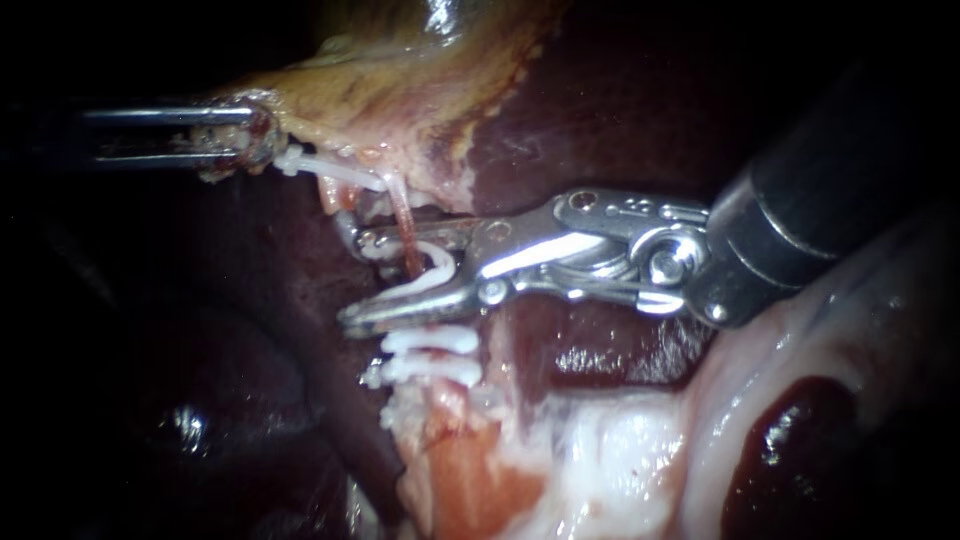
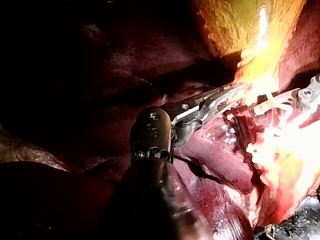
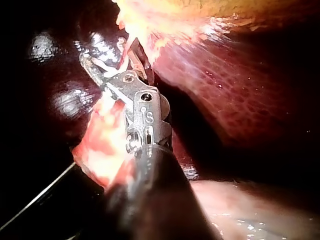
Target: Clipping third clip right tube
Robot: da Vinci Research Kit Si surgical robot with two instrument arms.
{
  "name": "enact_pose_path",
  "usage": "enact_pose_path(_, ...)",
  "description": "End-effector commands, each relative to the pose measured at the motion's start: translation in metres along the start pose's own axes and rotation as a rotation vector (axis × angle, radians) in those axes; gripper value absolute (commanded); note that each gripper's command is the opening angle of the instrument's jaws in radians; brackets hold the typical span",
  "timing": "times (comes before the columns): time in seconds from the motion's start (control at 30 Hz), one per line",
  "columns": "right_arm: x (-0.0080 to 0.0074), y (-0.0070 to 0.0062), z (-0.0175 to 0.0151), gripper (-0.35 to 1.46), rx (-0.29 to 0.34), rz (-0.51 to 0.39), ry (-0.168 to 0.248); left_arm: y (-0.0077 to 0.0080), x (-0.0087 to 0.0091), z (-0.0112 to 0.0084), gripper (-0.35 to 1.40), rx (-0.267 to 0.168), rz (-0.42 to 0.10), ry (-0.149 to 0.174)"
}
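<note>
My right instrument [image 1: 352, 283] comes in from the right, its two metal jaws standing apart around a thin red tube [image 1: 403, 222]. A white clip [image 1: 438, 266] sits between these jaws, touching both and curving round the tube. Two more white clips [image 1: 432, 340] [image 1: 436, 370] sit on the tissue just below the lower jaw. My left instrument [image 1: 240, 140] at the upper left is shut on the edge of the yellowish gallbladder [image 1: 400, 90]. In the right wrist view the jaws [image 3: 100, 65] hold the white clip [image 3: 106, 65] beside pale tissue.
Dark red liver [image 1: 620, 110] lies behind and around the tube. Pale, whitish tissue [image 1: 620, 450] fills the lower right. A closed white clip lies between the left jaws and the tube. In the left wrist view the right instrument [image 2: 307, 95] shows ahead of the left jaws [image 2: 235, 92].
</note>
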Motion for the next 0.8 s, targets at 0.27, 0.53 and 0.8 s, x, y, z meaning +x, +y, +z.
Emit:
enact_pose_path(0.27, 0.0029, -0.0027, -0.0003, 0.5, 0.076, 0.039, 0.06, 0.0, 0.0, 0.0, -0.35, 0.0, 0.0, 0.0)
enact_pose_path(0.53, 0.0054, -0.0041, -0.001, 0.49, 0.171, 0.094, 0.106, 0.0, 0.0, 0.0, -0.35, 0.0, 0.0, 0.0)
enact_pose_path(0.8, 0.0059, -0.0041, -0.0015, 0.49, 0.18, 0.11, 0.122, 0.0, 0.0, 0.0, -0.35, 0.0, 0.0, 0.0)
